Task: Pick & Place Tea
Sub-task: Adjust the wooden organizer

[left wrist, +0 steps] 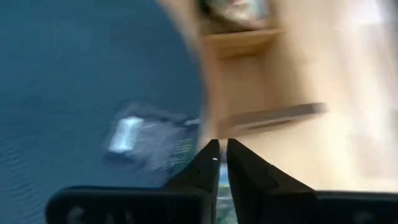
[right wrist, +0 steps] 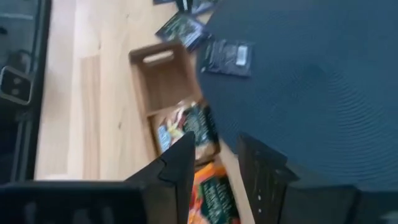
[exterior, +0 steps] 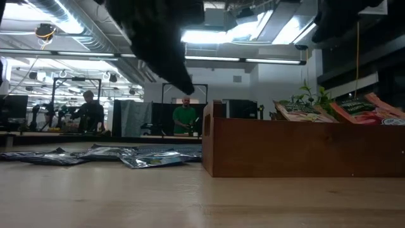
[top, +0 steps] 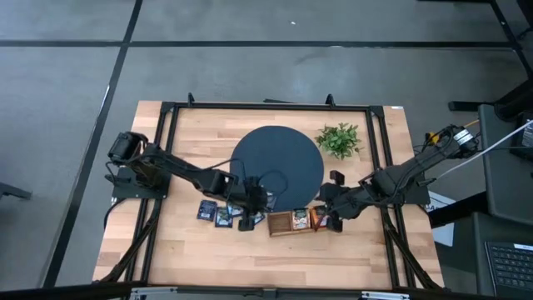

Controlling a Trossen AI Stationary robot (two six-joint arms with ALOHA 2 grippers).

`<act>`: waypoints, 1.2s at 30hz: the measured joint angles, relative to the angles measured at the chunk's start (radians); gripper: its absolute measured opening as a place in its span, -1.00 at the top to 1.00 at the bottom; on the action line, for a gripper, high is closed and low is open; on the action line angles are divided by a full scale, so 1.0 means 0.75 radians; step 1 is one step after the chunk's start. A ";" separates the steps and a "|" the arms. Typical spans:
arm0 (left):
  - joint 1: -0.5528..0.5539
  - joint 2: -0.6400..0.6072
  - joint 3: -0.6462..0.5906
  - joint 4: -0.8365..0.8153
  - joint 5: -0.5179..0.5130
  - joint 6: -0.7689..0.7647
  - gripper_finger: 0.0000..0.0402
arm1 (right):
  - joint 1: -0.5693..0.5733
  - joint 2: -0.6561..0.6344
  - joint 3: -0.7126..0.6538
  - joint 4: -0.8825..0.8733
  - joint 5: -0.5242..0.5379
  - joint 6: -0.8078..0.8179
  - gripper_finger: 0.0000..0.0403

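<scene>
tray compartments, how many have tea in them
2: the middle one and the end one by the right gripper. The other end compartment is empty. None look hidden.

Glossy foil sachets (exterior: 149, 158), wooden tray (exterior: 297, 147)

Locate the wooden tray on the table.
In the high view the tray sits a little in front of the table's middle, just below the round dark mat, between the left gripper and the right gripper, with loose sachets to its left.
</scene>
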 joint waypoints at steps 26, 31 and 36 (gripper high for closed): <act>-0.026 0.249 -0.001 0.233 -0.054 0.203 0.99 | -0.075 0.000 0.009 0.082 0.030 0.040 0.41; -0.008 0.331 -0.001 0.415 0.095 0.272 0.98 | -0.075 0.000 0.008 0.095 0.027 0.040 0.41; 0.037 0.387 0.000 0.506 0.252 0.271 0.99 | -0.075 0.000 0.008 0.102 0.015 0.073 0.41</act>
